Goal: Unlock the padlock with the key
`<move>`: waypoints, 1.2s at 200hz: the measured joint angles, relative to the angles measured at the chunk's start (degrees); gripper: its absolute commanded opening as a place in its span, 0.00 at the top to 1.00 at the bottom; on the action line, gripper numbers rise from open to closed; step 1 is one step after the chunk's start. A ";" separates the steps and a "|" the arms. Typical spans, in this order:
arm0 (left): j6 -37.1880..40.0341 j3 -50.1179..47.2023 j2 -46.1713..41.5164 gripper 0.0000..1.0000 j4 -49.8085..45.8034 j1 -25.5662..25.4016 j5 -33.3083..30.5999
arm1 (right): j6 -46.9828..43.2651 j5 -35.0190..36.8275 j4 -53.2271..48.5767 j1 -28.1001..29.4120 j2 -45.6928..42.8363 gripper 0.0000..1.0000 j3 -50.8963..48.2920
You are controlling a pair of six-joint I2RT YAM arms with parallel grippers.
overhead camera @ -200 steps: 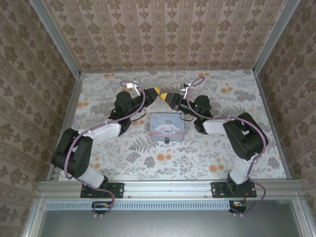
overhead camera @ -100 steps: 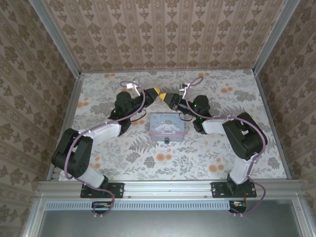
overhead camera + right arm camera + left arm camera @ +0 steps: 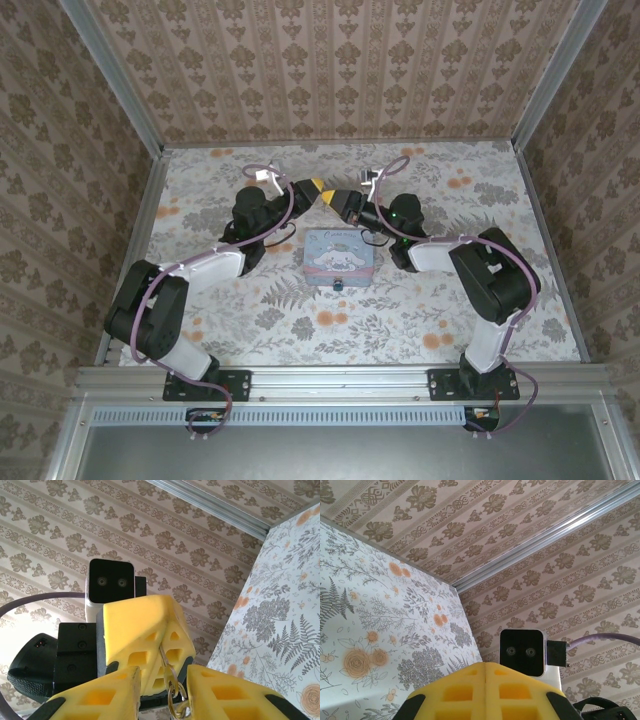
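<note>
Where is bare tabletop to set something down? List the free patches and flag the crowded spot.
Free: the near strip between left arm and right arm, in front of the tin; the far-right corner between right arm and side wall. Crowded: just behind the tin, where left gripper and right gripper meet tip to tip.

Right gripper (image 3: pixel 335 198) slightly closer to left gripper (image 3: pixel 316 187) (a small shift)

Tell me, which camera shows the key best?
The right wrist view: the key sticks out of the left gripper's shut yellow fingers, its ring hanging between the right gripper's fingers. From the top view it is too small to make out. In the left wrist view, the shut fingers hide it.
</note>
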 measured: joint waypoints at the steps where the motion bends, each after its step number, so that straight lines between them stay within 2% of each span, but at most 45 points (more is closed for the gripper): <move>1: 0.00 0.00 0.00 1.00 0.00 0.00 -0.02 | 0.00 0.00 0.04 0.00 0.00 0.70 0.00; 64: 0.00 0.00 -0.02 1.00 0.02 0.00 -0.02 | 0.02 0.02 0.37 0.26 0.76 0.75 0.00; 106: 0.02 -1.29 -0.63 1.00 0.20 0.00 -0.26 | 0.24 0.17 0.50 0.24 0.76 0.69 0.00; 176: 0.20 -1.62 -1.51 1.00 0.20 0.00 -0.66 | 1.31 0.26 0.52 -0.26 0.76 0.74 0.00; 240: 0.22 -1.62 -1.53 1.00 0.22 0.00 -0.83 | 1.51 0.22 0.74 -0.28 1.03 0.71 0.00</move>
